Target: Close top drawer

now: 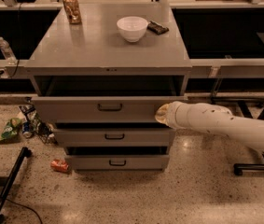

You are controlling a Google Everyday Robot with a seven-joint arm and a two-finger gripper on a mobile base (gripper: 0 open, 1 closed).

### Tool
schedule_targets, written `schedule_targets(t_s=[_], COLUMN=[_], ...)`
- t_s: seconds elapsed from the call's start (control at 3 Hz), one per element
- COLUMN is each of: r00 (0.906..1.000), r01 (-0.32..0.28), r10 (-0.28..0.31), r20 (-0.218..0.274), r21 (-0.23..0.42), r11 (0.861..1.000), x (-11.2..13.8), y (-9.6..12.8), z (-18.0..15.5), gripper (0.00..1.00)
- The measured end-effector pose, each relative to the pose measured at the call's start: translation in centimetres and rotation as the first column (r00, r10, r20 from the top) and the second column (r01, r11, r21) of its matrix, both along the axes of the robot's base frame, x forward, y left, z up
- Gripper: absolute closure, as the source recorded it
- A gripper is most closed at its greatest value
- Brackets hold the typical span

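So the top drawer [75, 108] is sitting pulled out toward the near side, with a dark gap showing between its front and the cabinet top [99, 50], so it's clearly not shut yet. Its little dark handle [110, 107] is sitting dead centre on the front. The gripper [162, 114] is sitting right at the right end of that drawer front, looking like it's touching it, and the white arm [225, 125] is reaching in from the right side of the scene. The gripper is closed, only its yellowish tip is showing. Below it, the middle drawer [89, 136] and the bottom drawer [89, 162] are each showing a dark strip above their fronts too. On top of the cabinet a white bowl [132, 28] is sitting toward the far side, a dark packet [158, 27] just to its right, and a brownish container [72, 8] at the far left corner. On the floor to the left, some litter [11, 129] is lying beside the cabinet, plus a red can [60, 165] near the bottom drawer.
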State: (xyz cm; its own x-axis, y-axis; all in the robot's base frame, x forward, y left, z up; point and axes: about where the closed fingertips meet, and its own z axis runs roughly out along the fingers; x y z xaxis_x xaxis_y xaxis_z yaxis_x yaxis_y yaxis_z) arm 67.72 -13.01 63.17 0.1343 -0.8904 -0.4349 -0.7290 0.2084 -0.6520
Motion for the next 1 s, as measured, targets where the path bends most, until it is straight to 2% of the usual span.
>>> schedule_targets(t_s=[0.33, 0.67, 1.0], r00=[1.0000, 1.0000, 1.0000], r01=[0.000, 0.007, 0.008], r10=[0.000, -0.007, -0.008], r20=[0.000, 0.003, 0.006], r21=[0.000, -0.009, -0.012], r11=[1.000, 1.000, 1.000], x=[-0.1, 1.6, 1.9], y=[0.0, -0.3, -0.4], z=[0.0, -0.3, -0.2], gripper=[1.00, 1.00, 1.00])
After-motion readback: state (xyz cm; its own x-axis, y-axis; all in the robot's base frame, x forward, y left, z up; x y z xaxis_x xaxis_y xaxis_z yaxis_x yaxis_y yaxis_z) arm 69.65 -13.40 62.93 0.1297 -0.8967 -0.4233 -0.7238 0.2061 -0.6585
